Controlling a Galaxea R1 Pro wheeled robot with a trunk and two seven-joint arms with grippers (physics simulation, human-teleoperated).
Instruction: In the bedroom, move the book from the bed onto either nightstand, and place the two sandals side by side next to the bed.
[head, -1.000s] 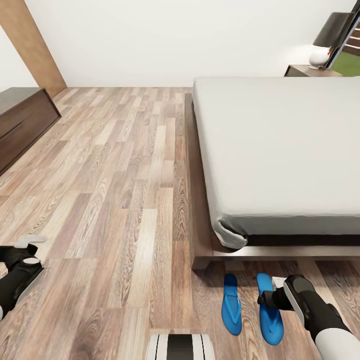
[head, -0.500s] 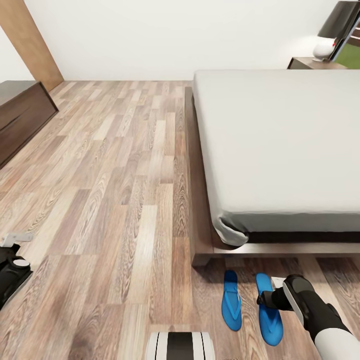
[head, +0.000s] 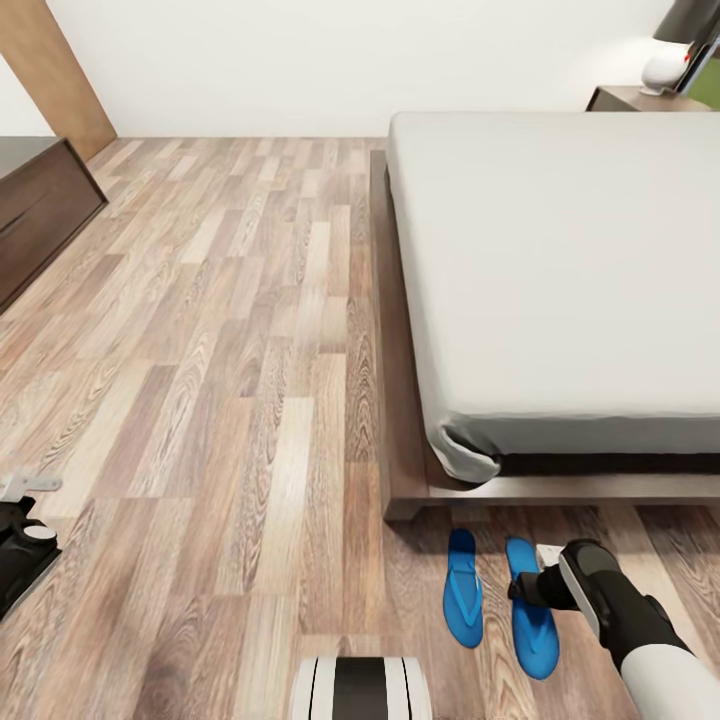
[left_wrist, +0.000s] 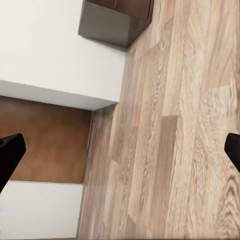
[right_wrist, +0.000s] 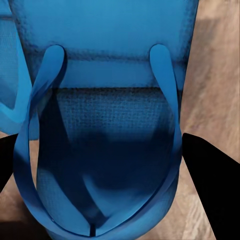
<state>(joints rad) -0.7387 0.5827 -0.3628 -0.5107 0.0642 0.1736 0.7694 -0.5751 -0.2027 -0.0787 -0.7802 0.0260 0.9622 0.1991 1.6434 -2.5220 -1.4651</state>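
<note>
The bedroom floor (head: 230, 400) of brown wood planks spreads across most of the head view, meeting a white wall (head: 330, 60) at the far side. The bed (head: 560, 280), pale-grey mattress on a dark wooden frame, runs off the frame's right edge, so its far side and headboard are cut off. At the left edge only a corner of a long dark dresser (head: 40, 210) shows. Far right at the top, a nightstand (head: 640, 98) peeks past the mattress with a white lamp (head: 668, 68) on it, its shade cropped. The book cannot be made out on the visible mattress.

The two sandals (head: 463, 588) lie side by side on the floor just beyond the foot of the bed frame, parallel and slightly apart. The right gripper (head: 528, 590) sits over the right-hand sandal (right_wrist: 105, 125), partly hiding it; in the right wrist view its dark fingertips (right_wrist: 210, 175) press in on either side of the sole and straps, gripping it. The left gripper (left_wrist: 120, 150) hangs above bare floor, its fingers wide apart and holding nothing; in the head view only part of that arm shows at the lower left edge
</note>
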